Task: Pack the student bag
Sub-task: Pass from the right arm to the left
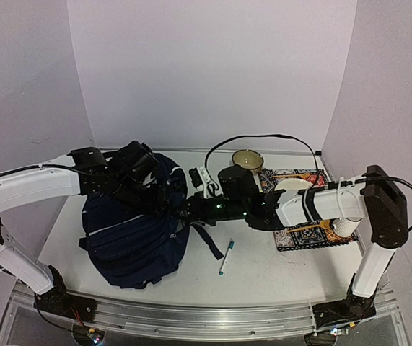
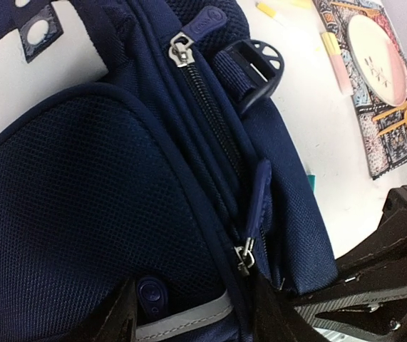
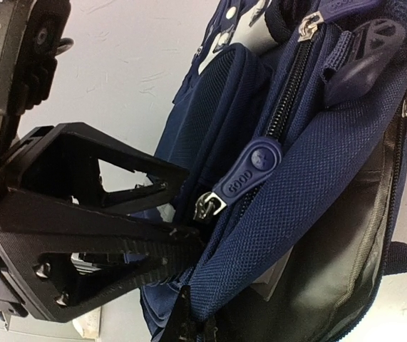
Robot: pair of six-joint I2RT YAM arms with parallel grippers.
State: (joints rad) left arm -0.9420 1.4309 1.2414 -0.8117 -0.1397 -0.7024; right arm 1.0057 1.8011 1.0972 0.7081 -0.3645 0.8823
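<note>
Two arms working one student bag (image 1: 137,231) on a white table (image 1: 278,277) enclosed by three plain pale walls.

From left to right: the left gripper (image 2: 189,313) sits on the bag's upper side, its fingers apart with navy fabric and a zipper seam between them. The bag lies left of centre on the table. The right gripper (image 3: 187,317) has its fingers pressed together on the rim of the bag's open compartment. One pen (image 1: 225,257) lies on the bare surface just right of the bag. One tan bowl (image 1: 247,158) stands near the back wall, and one black cable (image 1: 263,137) arcs over it. One patterned mat (image 1: 303,234) lies partly under the right arm.
</note>
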